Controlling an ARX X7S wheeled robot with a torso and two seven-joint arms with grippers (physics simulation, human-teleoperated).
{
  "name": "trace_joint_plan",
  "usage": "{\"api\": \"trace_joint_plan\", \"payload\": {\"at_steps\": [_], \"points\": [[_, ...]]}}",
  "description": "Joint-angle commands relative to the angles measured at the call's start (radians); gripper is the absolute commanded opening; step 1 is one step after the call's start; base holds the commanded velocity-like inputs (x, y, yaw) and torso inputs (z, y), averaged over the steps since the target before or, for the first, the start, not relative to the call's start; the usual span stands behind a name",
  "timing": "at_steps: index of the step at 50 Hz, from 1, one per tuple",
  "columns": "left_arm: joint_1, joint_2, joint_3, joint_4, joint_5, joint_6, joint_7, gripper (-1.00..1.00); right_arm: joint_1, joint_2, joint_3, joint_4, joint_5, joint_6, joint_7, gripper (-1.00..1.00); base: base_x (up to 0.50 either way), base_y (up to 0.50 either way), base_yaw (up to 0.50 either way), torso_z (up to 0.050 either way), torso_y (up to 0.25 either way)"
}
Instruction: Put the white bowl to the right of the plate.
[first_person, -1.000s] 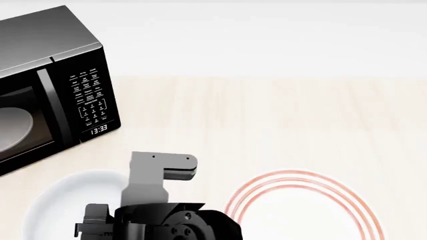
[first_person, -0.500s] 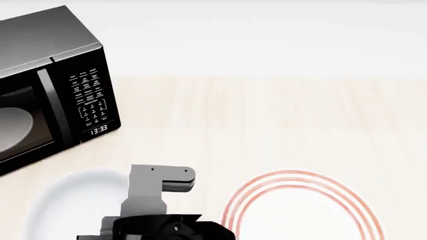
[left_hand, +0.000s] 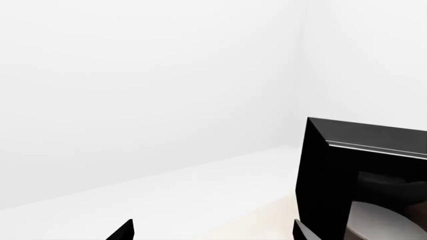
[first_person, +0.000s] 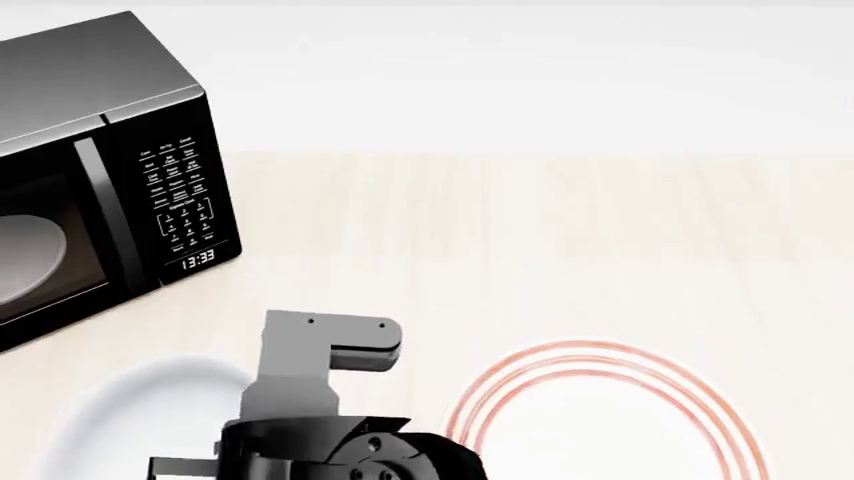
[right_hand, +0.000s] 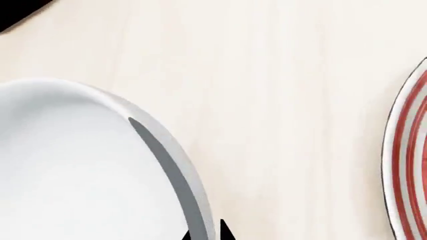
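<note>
White bowl (first_person: 140, 415) sits left of the red-ringed plate (first_person: 601, 410), near microwave (first_person: 100, 170). My right gripper (right_hand: 207, 232) straddles bowl's rim; closure: can't tell. I'd clamp firmly, lift w/o tilting.

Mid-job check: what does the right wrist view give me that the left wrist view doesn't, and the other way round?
Only the right wrist view shows the white bowl with a finger along the inside of its wall, the plate lying apart from it, and bare wooden tabletop between them. Only the left wrist view shows the white back wall and the top of the microwave. Both show only dark finger tips at the frame edge, so neither settles the grip.
</note>
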Motion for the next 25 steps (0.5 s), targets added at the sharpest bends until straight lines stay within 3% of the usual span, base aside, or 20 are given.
{"api": "trace_joint_plan", "payload": {"at_steps": [1,15,25], "points": [[-0.004,-0.008,0.011,-0.006,0.002,-0.003,-0.009,1.0,0.052,0.08,0.065,-0.213,0.097,-0.025,0.212,-1.0,0.0,0.0,0.0,0.0,0.0],[-0.003,-0.015,0.014,-0.008,-0.003,-0.004,-0.019,1.0,0.147,0.156,0.129,-0.196,0.192,0.022,0.212,-1.0,0.0,0.0,0.0,0.0,0.0],[-0.003,-0.02,0.019,-0.011,-0.004,-0.005,-0.026,1.0,0.201,0.29,0.204,-0.217,0.253,0.036,0.202,-1.0,0.0,0.0,0.0,0.0,0.0]]}}
